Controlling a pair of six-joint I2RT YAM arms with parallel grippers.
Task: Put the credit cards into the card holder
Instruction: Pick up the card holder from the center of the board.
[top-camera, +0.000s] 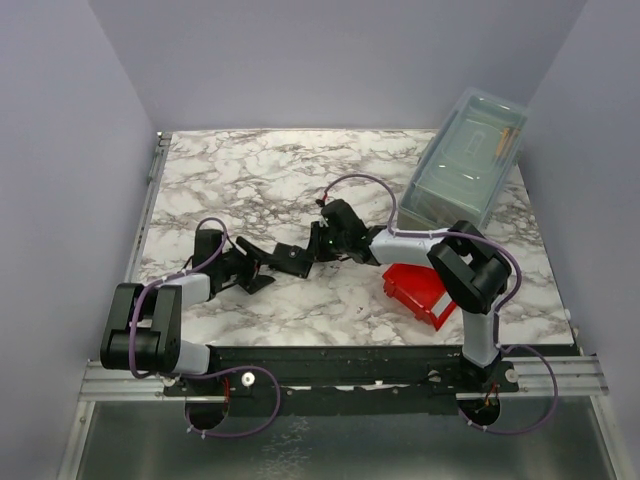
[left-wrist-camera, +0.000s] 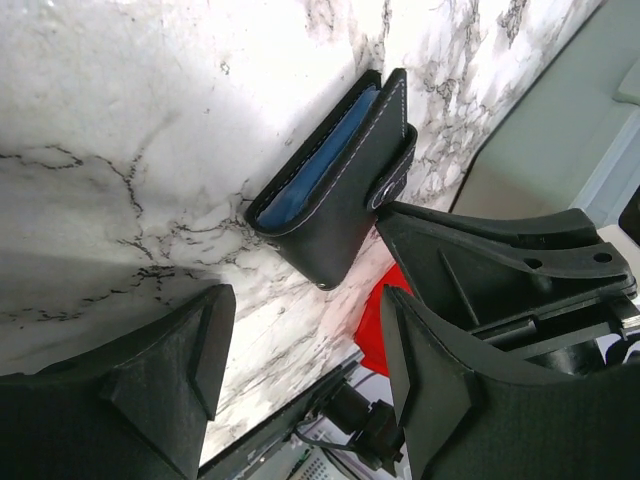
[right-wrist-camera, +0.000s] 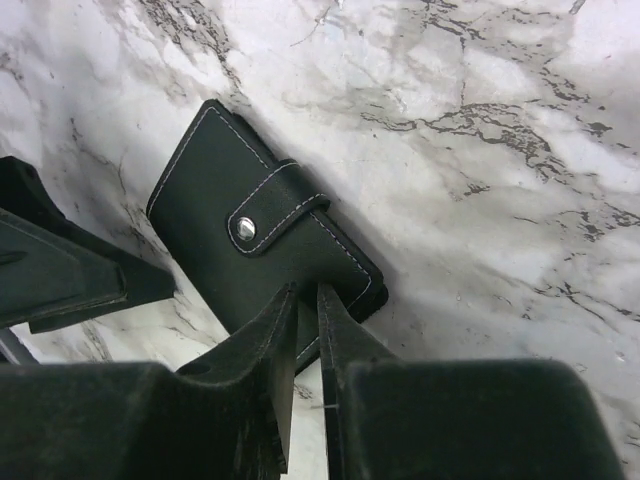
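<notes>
The card holder (left-wrist-camera: 335, 190) is a black wallet with a blue inner panel showing at its edge. It lies on the marble table between my two grippers, its snap strap fastened (right-wrist-camera: 262, 222), and it also shows in the top view (top-camera: 292, 256). My left gripper (left-wrist-camera: 305, 340) is open and empty, just short of the holder (top-camera: 262, 262). My right gripper (right-wrist-camera: 307, 300) is shut, with nothing visible between the fingers. Its tips rest at the holder's near edge (top-camera: 318, 245). No credit cards are in view.
A red bin (top-camera: 418, 290) stands beside the right arm's base and shows past the left fingers (left-wrist-camera: 378, 325). A clear lidded box (top-camera: 465, 160) sits at the back right with small orange-yellow pieces inside. Grey walls enclose the table on three sides.
</notes>
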